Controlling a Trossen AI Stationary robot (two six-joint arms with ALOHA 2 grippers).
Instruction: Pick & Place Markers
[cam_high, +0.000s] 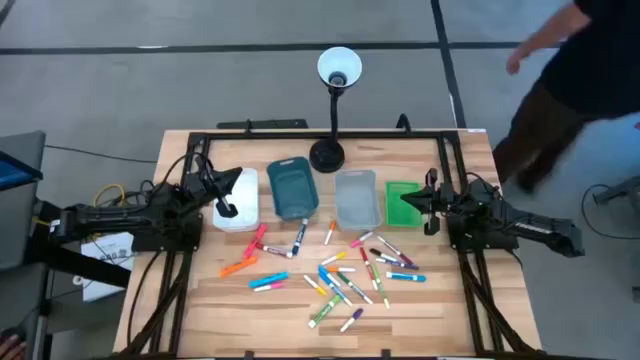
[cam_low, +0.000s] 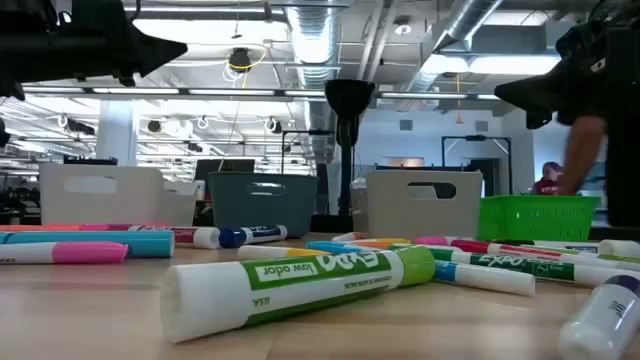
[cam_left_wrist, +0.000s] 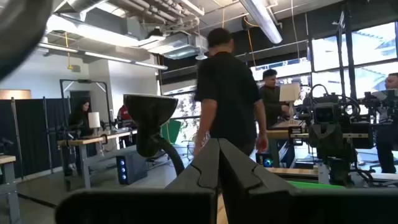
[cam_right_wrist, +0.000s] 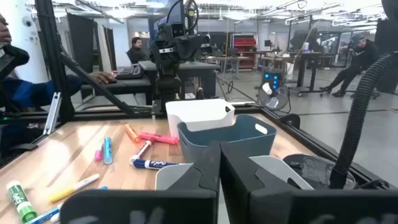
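Many markers (cam_high: 345, 272) in orange, pink, red, blue, cyan, green and white lie scattered flat on the wooden table, in front of a row of small bins. In the low view a green-and-white marker (cam_low: 300, 283) lies nearest. My left gripper (cam_high: 228, 208) hovers over the white bin (cam_high: 238, 198) at the table's left, fingers shut and holding nothing. My right gripper (cam_high: 432, 226) hovers beside the green bin (cam_high: 402, 203) at the right, fingers shut and holding nothing. In the wrist views each pair of fingers (cam_left_wrist: 217, 165) (cam_right_wrist: 219, 163) meets at the tips.
A dark blue bin (cam_high: 293, 186) and a grey bin (cam_high: 356, 198) stand between the white and green ones. A black desk lamp (cam_high: 330, 150) stands behind them. A person (cam_high: 575, 70) stands beyond the table's far right corner. Bare wood lies along the near edge.
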